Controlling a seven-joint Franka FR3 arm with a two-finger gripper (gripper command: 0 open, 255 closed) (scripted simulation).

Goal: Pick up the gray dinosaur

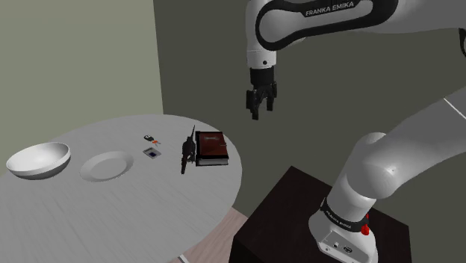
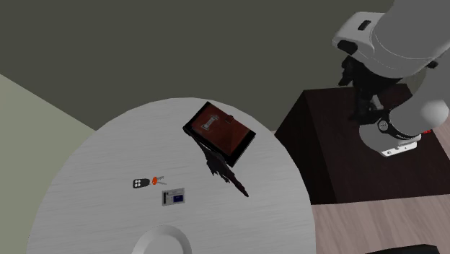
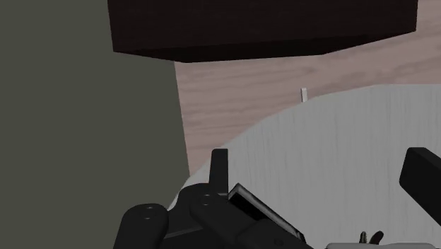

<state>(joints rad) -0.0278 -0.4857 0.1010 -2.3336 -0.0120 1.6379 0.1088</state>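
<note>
- Dinosaur (image 1: 186, 152) lies on the table (image 1: 149, 202), dark and slim. It is touching or just beside the edge of the brown book (image 1: 211, 147), and we cannot tell which.
- In the second exterior view it stretches along the side of the book that faces the key fob (image 2: 142, 182).
- Gripper (image 1: 261, 104) hangs high above the table's edge nearest the stand, well apart from the dinosaur. We see its fingers (image 3: 220, 166) standing apart with nothing between them.
- We judge the task barely begun: nothing is grasped and nothing is lifted.
- What is left, as we read it, is to bring the gripper over the dinosaur, lower it, close on the body and lift.
- The book sits so close that we expect a finger could catch it, so the grasp likely wants care on that side.
- Bowl (image 1: 39, 159) and plate (image 1: 106, 165) lie toward the shoulder view's left, well apart from the dinosaur.
</note>
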